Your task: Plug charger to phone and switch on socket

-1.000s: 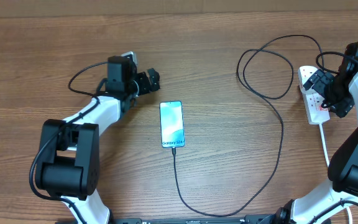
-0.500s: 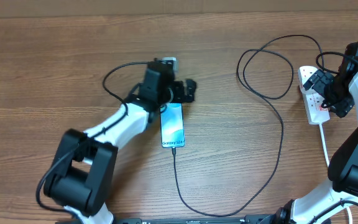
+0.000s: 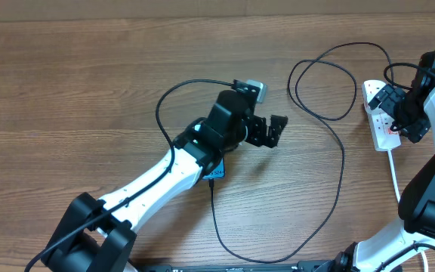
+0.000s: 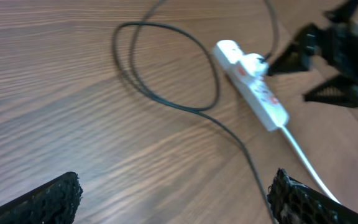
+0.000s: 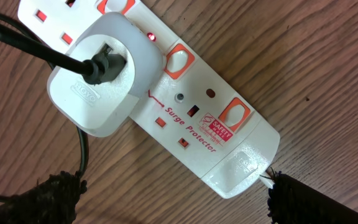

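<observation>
Left gripper (image 3: 270, 133): jaws spread wide, empty, above the table's (image 3: 66, 75) middle, its arm hiding most of the phone (image 3: 216, 174). The charger (image 3: 338, 174) seems seated there. Right gripper (image 3: 395, 113), also agape and empty, hovers over the socket (image 5: 191, 106) at the right edge. Switching looks next: a fingertip press on the red switch (image 5: 179, 59).
</observation>
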`<state>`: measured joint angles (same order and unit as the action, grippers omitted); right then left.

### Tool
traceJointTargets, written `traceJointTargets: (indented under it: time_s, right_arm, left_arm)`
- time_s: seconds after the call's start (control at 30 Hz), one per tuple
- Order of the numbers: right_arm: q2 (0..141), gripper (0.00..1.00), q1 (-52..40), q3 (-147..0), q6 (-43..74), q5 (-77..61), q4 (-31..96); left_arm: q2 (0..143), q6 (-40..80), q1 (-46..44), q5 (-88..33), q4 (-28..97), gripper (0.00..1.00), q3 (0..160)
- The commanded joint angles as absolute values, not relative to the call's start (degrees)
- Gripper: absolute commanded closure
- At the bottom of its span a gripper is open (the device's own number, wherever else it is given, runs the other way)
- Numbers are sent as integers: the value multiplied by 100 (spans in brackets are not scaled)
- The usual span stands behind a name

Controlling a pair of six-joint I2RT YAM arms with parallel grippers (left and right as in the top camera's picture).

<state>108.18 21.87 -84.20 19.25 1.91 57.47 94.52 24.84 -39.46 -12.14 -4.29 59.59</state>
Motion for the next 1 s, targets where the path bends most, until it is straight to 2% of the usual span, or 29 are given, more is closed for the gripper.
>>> traceJointTargets:
  time_s: [0.0, 0.67, 0.83, 0.97]
  right_arm:
    - [10737, 0, 2182, -8427, 1857, 231, 5710]
    - [10737, 0, 2182, -8427, 1857, 231, 5710]
    - [10737, 0, 2182, -8427, 1857, 231, 5710]
    - [10737, 0, 2182, -8427, 1857, 231, 5710]
  left_arm:
    - [9266, 2353, -4062, -1181, -449, 0, 6023]
    - [9159, 2375, -4075, -1140, -331, 1, 6027]
    - [8978, 2412, -4053, -1070, 913, 0, 6025]
    - [8945, 2377, -4053, -301, 1900, 0, 6018]
